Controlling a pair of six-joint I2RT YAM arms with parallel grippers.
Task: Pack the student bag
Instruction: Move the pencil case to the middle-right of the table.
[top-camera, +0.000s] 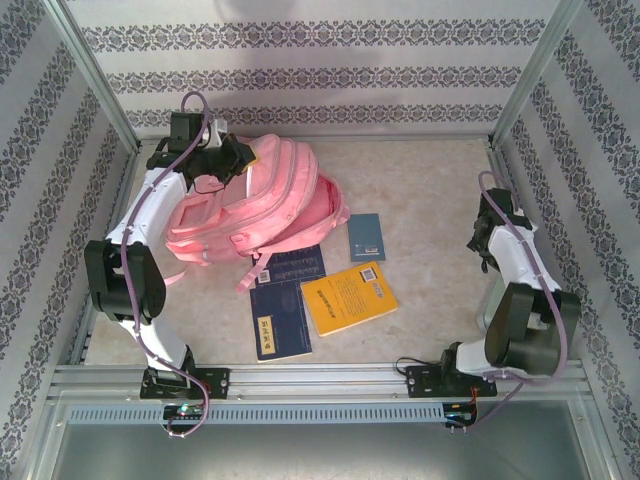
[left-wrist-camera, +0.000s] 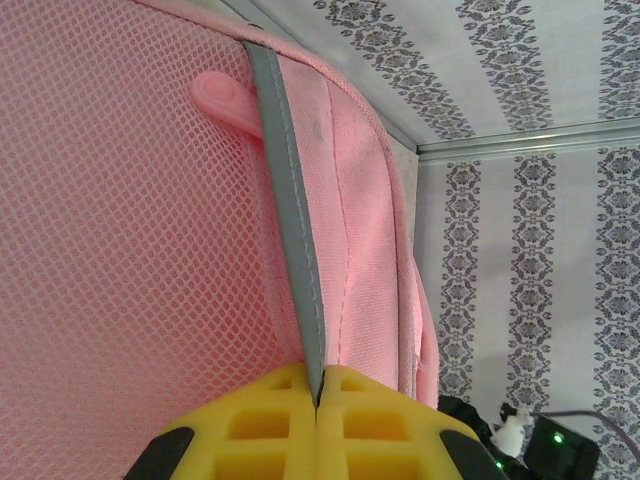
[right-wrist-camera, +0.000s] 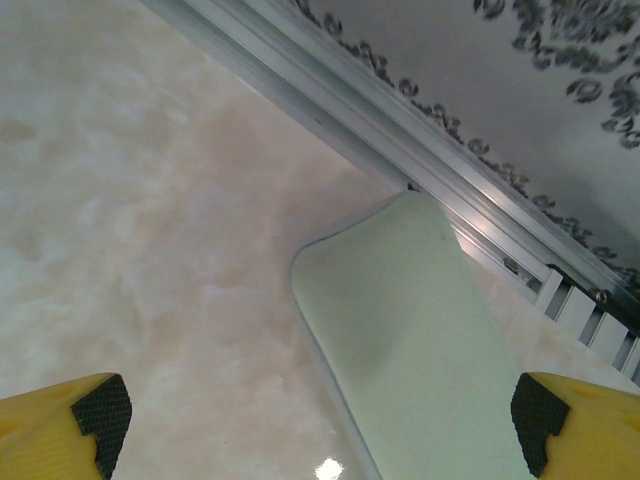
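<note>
At far left, grey trim of student bag was pinched in left jaws, likely for opening; right jaws were spread, empty.

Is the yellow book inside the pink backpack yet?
No, the yellow book lies flat on the table, outside the student bag, on the side nearer the arms' bases.
</note>
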